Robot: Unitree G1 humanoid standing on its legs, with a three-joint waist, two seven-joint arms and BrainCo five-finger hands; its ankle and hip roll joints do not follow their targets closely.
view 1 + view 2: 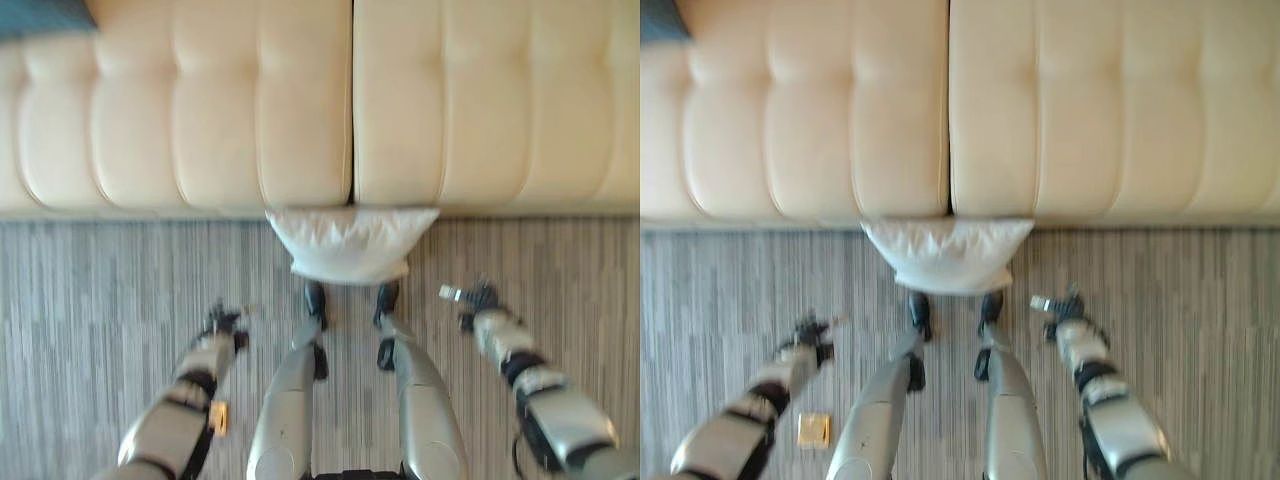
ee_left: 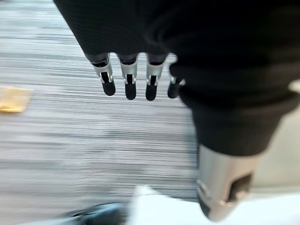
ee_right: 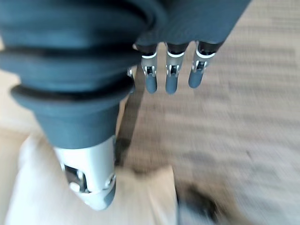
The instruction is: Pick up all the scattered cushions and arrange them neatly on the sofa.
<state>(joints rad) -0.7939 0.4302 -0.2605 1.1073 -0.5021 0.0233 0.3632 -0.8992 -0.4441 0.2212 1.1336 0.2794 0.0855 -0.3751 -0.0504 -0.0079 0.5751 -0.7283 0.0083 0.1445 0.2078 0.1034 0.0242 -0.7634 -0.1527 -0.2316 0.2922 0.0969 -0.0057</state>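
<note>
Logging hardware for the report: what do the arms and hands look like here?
Both arms are silver-grey segments with dark bands. The left hand and right hand each have a dark ribbed cover over back and wrist, silver fingers with dark tips, and a silver thumb set apart.

A cream tufted sofa (image 1: 300,110) spans the view from 9 to 3 o'clock, a seam splitting its two seat sections near 12. Below it lies grey striped carpet (image 1: 100,300). A small yellow scrap (image 1: 813,430) sits on the carpet toward 7 o'clock.
</note>
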